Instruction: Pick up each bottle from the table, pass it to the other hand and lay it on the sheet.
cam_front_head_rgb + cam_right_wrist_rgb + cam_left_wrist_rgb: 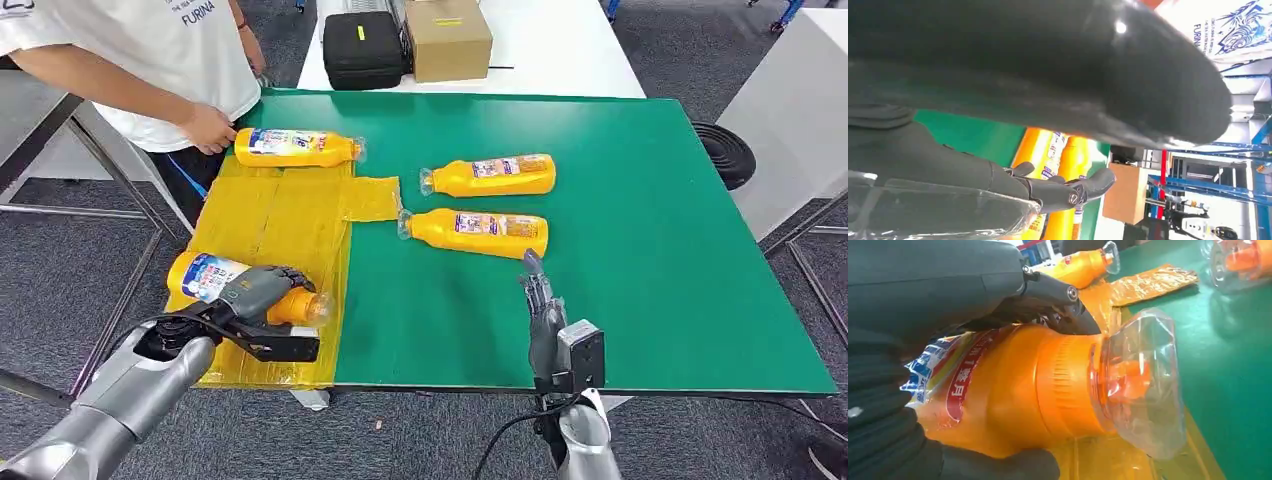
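bottle (pixel 215 283) in left hand (pixel 262 292), over sheet (pixel 270 215)

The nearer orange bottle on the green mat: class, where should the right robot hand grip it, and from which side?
Grip the nearer bottle across its labelled middle, coming from above; it lies flat, and the right robot hand is just short of it.

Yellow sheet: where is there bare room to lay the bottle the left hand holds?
The yellow sheet is bare in its middle, between the far bottle at its top edge, beside a person's hand, and the held bottle in the left hand near the front. The sheet's flap is crowded: two bottles lie just beyond it.
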`<state>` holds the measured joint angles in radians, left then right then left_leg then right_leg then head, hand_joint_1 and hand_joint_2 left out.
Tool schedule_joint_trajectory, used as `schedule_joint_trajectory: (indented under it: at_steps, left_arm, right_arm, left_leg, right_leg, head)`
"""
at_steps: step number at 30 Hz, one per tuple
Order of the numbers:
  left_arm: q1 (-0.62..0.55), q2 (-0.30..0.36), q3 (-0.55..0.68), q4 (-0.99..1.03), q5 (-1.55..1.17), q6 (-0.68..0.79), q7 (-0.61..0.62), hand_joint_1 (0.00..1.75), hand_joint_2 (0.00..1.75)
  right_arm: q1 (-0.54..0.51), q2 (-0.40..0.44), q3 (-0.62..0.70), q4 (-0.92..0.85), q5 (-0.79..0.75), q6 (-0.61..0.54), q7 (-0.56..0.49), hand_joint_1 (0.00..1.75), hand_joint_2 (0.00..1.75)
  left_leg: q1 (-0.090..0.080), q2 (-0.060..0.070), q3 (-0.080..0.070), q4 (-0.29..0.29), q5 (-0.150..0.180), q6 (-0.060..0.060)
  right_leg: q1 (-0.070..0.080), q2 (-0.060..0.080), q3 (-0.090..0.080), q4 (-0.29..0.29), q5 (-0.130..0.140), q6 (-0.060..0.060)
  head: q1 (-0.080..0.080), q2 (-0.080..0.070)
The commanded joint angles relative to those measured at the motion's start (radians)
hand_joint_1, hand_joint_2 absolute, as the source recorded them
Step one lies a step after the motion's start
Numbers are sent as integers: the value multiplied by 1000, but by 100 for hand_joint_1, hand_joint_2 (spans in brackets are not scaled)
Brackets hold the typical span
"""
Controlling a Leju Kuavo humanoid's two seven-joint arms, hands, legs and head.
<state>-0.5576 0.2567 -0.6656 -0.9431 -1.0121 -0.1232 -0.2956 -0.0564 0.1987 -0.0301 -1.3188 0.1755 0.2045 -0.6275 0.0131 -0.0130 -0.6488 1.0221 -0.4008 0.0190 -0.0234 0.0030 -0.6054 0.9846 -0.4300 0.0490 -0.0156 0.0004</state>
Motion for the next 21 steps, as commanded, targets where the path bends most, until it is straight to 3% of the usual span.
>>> schedule_joint_trajectory:
  at_steps: [1, 2, 3, 4, 5, 8, 21]
  left_arm:
    - [-77, -24, -115, 135, 4, -9, -10, 79, 175]
    - [-74, -22, -121, 139, 7, -12, -18, 73, 175]
    - [-72, -21, -123, 143, 14, -15, -25, 47, 175]
    - [-72, -21, -130, 146, 15, -16, -29, 42, 175]
    - [-70, -22, -133, 148, 21, -19, -34, 21, 175]
    - [-60, -26, -146, 150, 16, -19, -32, 2, 175]
    - [-86, -50, -206, 171, -13, -12, -13, 0, 175]
  right_arm:
    - [-47, -18, -1, 79, -6, -10, 2, 0, 0]
    - [-45, -18, 1, 79, -7, -10, 2, 0, 0]
    - [-44, -18, 3, 80, -7, -11, 2, 0, 0]
    - [-45, -19, 5, 80, -7, -12, 2, 0, 0]
    - [-46, -18, 5, 80, -7, -13, 2, 0, 0]
    - [-47, -18, 4, 79, -8, -14, 1, 0, 0]
    - [-51, -14, -3, 82, -9, -20, 2, 0, 0]
  left_leg:
    - [0, 0, 3, -1, 0, 0]
    - [0, 0, 6, -1, -1, 0]
    - [0, 0, 5, -1, -1, 0]
    - [0, 0, 3, -1, -1, 0]
    - [0, 1, 7, -1, -2, 0]
    - [0, 1, 6, -1, -2, 0]
    - [0, -1, 5, -1, -1, 0]
  right_leg:
    - [0, -1, 3, -1, 0, -1]
    - [1, -2, 7, -2, -1, -3]
    - [1, -1, 6, -2, -1, -2]
    - [1, -1, 3, -1, 0, -2]
    - [1, -1, 7, -2, -2, -3]
    - [1, 0, 6, -1, -1, -3]
    - [0, -2, 7, -1, 0, -2]
  head:
    - [0, 0]
    - [0, 0]
    - [0, 0]
    - [0, 0]
    - [0, 0]
    - [0, 0]
    - [0, 0]
